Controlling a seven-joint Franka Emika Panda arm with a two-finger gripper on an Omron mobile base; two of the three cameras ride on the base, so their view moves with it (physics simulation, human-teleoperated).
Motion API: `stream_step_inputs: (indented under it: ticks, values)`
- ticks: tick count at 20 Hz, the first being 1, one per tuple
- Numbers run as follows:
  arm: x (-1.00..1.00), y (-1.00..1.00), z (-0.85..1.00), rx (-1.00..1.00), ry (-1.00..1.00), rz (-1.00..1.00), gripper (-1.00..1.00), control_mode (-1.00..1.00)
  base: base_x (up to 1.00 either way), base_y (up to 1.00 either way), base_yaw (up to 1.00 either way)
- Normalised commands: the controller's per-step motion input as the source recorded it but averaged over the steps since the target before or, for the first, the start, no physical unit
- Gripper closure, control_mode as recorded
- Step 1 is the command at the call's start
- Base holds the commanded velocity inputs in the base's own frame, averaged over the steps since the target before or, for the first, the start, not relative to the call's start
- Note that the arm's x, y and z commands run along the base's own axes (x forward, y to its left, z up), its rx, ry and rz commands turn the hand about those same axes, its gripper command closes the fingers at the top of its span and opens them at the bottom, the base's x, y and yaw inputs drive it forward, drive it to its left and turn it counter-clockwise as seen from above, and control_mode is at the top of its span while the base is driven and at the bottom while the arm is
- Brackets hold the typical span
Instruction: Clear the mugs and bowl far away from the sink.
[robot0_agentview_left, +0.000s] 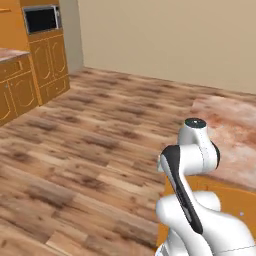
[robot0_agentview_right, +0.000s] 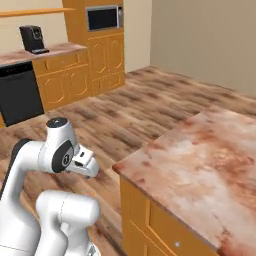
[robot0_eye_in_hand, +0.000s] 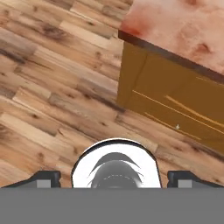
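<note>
The mugs, the bowl and the sink: where they lie cannot be told from these views, which look over another part of the kitchen. The gripper (robot0_eye_in_hand: 116, 178) hangs low over the wooden floor (robot0_eye_in_hand: 57, 87), and its two dark fingertips (robot0_eye_in_hand: 47, 177) stand wide apart at the bottom of the hand view, with nothing between them. Beyond the gripper, in the hand view, stands the corner of an island counter (robot0_eye_in_hand: 183, 26) with a reddish marbled top, and below that top is its orange-brown cabinet front (robot0_eye_in_hand: 175, 96). In the right base view the white arm (robot0_agentview_right: 55, 150) is folded just beside the near corner of the same counter (robot0_agentview_right: 200, 155), its wrist turned toward the counter's edge. In the left base view the arm (robot0_agentview_left: 192, 160) rises at the lower right, in front of the counter (robot0_agentview_left: 235, 130). The plank floor (robot0_agentview_left: 90, 140) runs from the robot to a beige wall (robot0_agentview_left: 170, 35). On the far left side a tall orange cabinet holds a built-in microwave (robot0_agentview_right: 104, 18), also seen in the left base view (robot0_agentview_left: 41, 19). Beside that cabinet runs a row of lower cabinets (robot0_agentview_right: 65, 82) under a marbled worktop, with a black dishwasher front (robot0_agentview_right: 19, 97) set in the row and a dark coffee machine (robot0_agentview_right: 33, 39) standing on the worktop above it.
</note>
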Motion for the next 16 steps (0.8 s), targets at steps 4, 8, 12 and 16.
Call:
stream_step_inputs:
  ticks: [4, 8, 12, 16]
  values:
    - [0.00, 0.00, 0.00, 0.00, 0.00, 0.00, -1.00, 1.00, -0.01, 0.82, 0.91]
    - [0.00, 0.00, 0.00, 0.00, 0.00, 0.00, -1.00, 1.00, 0.00, 1.00, 0.77]
    - [0.00, 0.00, 0.00, 0.00, 0.00, 0.00, -1.00, 1.00, 0.10, 1.00, 0.70]
    - [0.00, 0.00, 0.00, 0.00, 0.00, 0.00, -1.00, 1.00, 0.58, 0.79, 0.59]
